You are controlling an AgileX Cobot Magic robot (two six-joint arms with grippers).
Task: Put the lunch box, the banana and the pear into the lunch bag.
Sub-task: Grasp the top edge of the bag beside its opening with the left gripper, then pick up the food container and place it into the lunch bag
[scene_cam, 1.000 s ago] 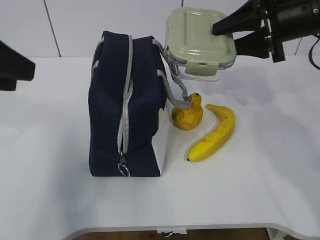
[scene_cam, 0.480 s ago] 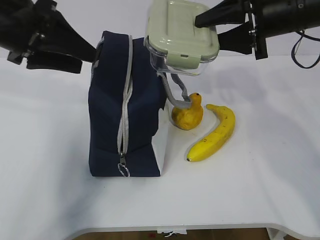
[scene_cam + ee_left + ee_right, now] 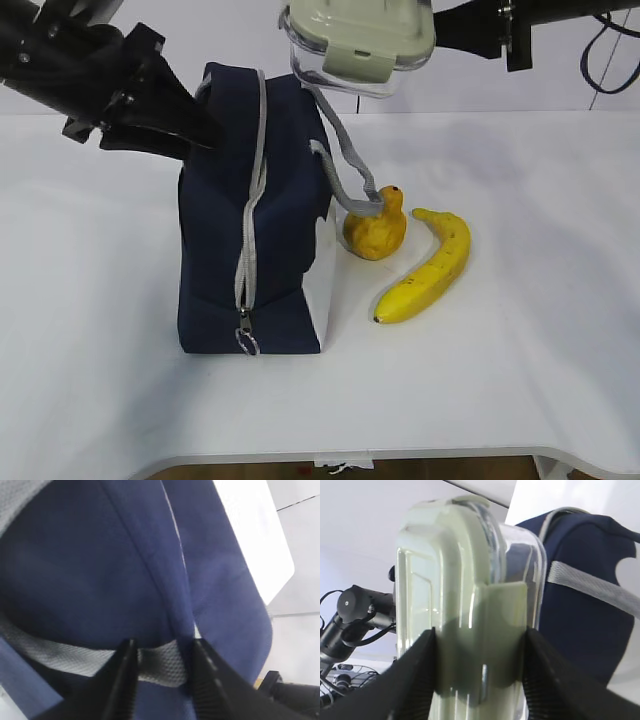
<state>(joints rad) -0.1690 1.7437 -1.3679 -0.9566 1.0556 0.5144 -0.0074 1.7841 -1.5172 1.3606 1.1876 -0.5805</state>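
The navy lunch bag (image 3: 255, 220) stands upright, its grey zipper (image 3: 250, 200) running down to a ring pull (image 3: 247, 341) near the table. My right gripper (image 3: 440, 25) is shut on the lunch box (image 3: 355, 40) and holds it in the air above the bag's top right; the right wrist view shows its fingers clamping the green lid side (image 3: 455, 580). My left gripper (image 3: 205, 135) is at the bag's upper left; in the left wrist view its jaws (image 3: 162, 647) stand apart around the grey strap (image 3: 160, 665). The pear (image 3: 375, 228) and the banana (image 3: 430, 265) lie right of the bag.
The white table (image 3: 520, 370) carries the bag, pear and banana. A grey strap handle (image 3: 340, 170) hangs from the bag down to the pear. The table's front edge runs along the bottom of the exterior view.
My right gripper carried the lunch box up and left, over the bag's top. My left arm came in from the left to the bag's upper left corner.
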